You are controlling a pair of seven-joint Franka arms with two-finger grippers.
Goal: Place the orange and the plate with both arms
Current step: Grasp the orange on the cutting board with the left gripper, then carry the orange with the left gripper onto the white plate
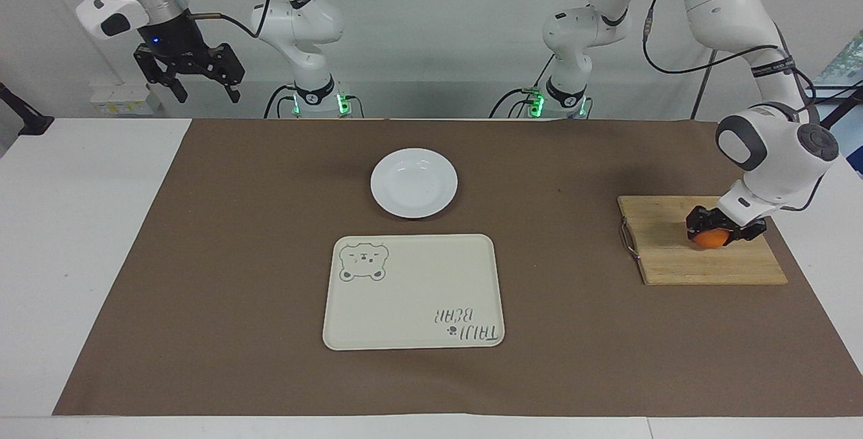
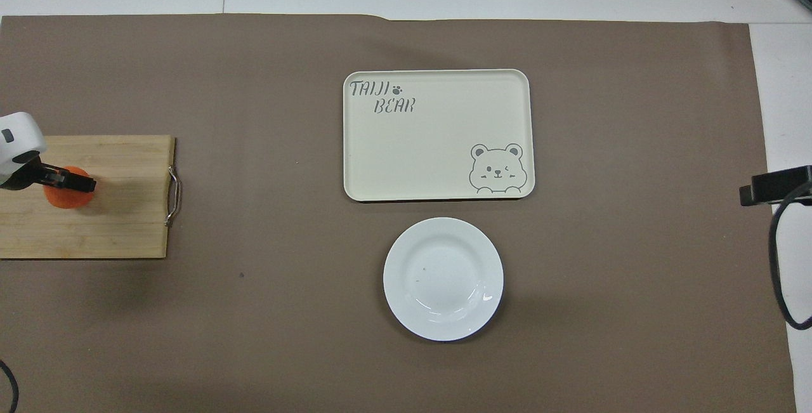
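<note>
Where the left arm bends down over its end of the tabletop, the left tool (image 1: pixel 723 231) sits low on the orange (image 1: pixel 712 239), its fingers closed in against the fruit's sides so that only the lower part of the orange shows beneath the black links. The orange rests on a wooden cutting board (image 1: pixel 674 250), toward the board's edge nearest the tabletop's short side, and from where I stand I cannot tell whether it has left the wood at all. A metal handle (image 1: pixel 628 239) runs along the board's edge that faces the middle of the tabletop. From above, the same tool (image 2: pixel 70 183) lies across the orange (image 2: pixel 63 197).

The brown mat (image 1: pixel 270 223) covers most of the tabletop. Near its middle lies a cream tray (image 1: pixel 418 290) with a bear drawing and lettering, nothing on it. The plate (image 1: pixel 414 183) sits on the mat just beside the tray, nearer the robots, and it too is bare.

The right tool (image 1: pixel 190 85) waits raised high above the middle of the tabletop's side edge at the right arm's end, fingers spread apart and holding nothing.
</note>
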